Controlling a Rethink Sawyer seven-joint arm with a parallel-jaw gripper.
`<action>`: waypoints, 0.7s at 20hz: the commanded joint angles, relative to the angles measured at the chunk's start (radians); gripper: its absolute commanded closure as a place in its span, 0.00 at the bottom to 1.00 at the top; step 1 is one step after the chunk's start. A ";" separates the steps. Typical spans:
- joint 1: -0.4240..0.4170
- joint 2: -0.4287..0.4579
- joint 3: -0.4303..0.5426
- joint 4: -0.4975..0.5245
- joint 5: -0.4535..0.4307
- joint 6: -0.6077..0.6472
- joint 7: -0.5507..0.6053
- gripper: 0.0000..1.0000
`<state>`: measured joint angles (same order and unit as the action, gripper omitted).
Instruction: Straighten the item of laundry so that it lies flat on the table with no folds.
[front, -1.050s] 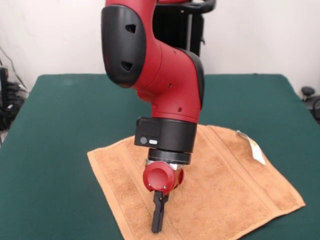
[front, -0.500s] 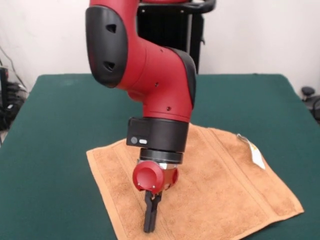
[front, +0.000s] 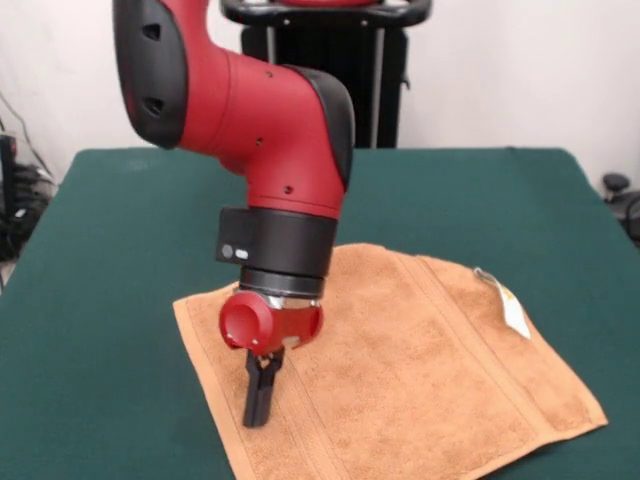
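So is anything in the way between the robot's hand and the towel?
No, nothing visible is in the way. The gripper points down at a slant over the towel, near its edge on the picture's left, with only towel beneath it. The towel lies spread on the green table, its white tag at the far right side.
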<state>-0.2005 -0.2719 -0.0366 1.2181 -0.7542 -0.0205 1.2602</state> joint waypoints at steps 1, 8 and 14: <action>-0.004 -0.042 0.153 0.171 -0.015 0.154 0.012 1.00; -0.044 -0.109 0.211 0.244 -0.015 0.189 -0.013 1.00; -0.077 -0.147 0.266 0.295 -0.011 0.220 -0.029 1.00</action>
<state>-0.2676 -0.3927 0.0578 1.3629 -0.7544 0.0721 1.2602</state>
